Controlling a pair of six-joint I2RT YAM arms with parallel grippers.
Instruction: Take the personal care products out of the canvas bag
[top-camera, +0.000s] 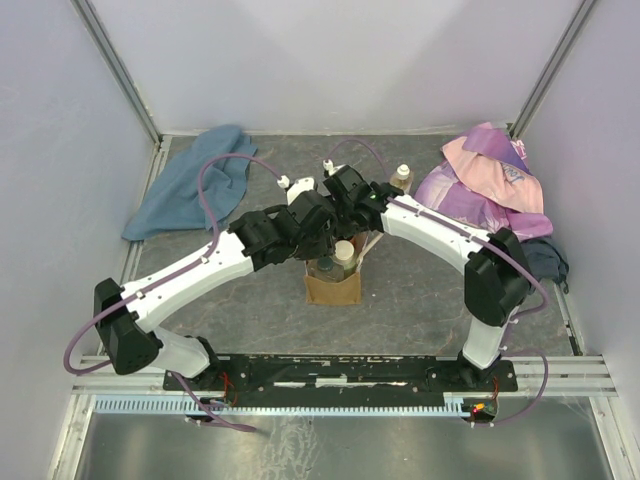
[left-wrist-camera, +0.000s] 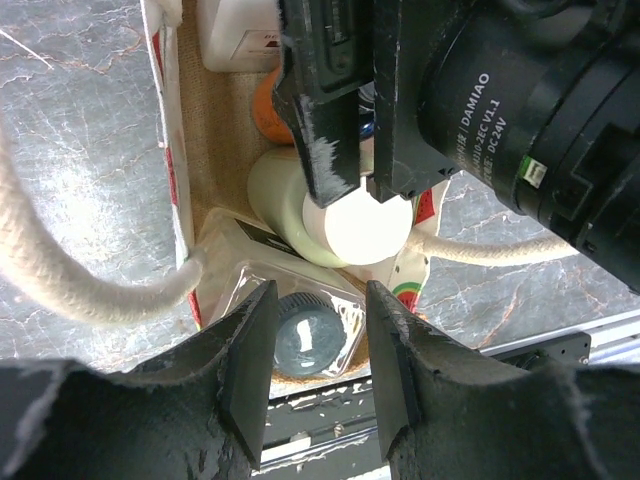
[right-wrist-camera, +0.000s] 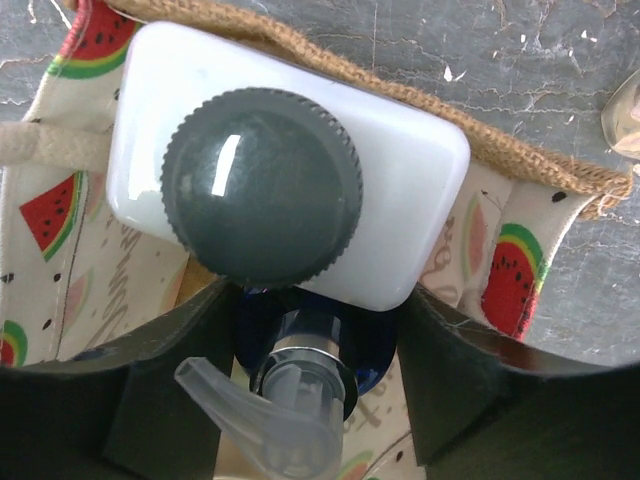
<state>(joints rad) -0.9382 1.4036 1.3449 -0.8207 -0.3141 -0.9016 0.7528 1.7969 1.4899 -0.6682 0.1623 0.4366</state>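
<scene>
left fingers (left-wrist-camera: 250, 370) spread above jar (left-wrist-camera: 305, 335) in canvas bag (top-camera: 333, 288) | right fingers (right-wrist-camera: 110, 410) spread astride pump bottle (right-wrist-camera: 300, 368), white bottle (right-wrist-camera: 420, 200) crowding it | blue cloth (top-camera: 185, 190), pink-purple cloth (top-camera: 485, 180) far back

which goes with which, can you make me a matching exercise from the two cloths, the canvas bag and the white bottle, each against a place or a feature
Things:
1. blue cloth
2. pink-purple cloth
3. canvas bag
4. white rectangular bottle

Place or feature:
A. back right corner
B. dark round cap on top
C. back left corner
D. middle of the top view, watermelon-print lining

Pairs: 1-C, 2-A, 3-D, 4-B
</scene>
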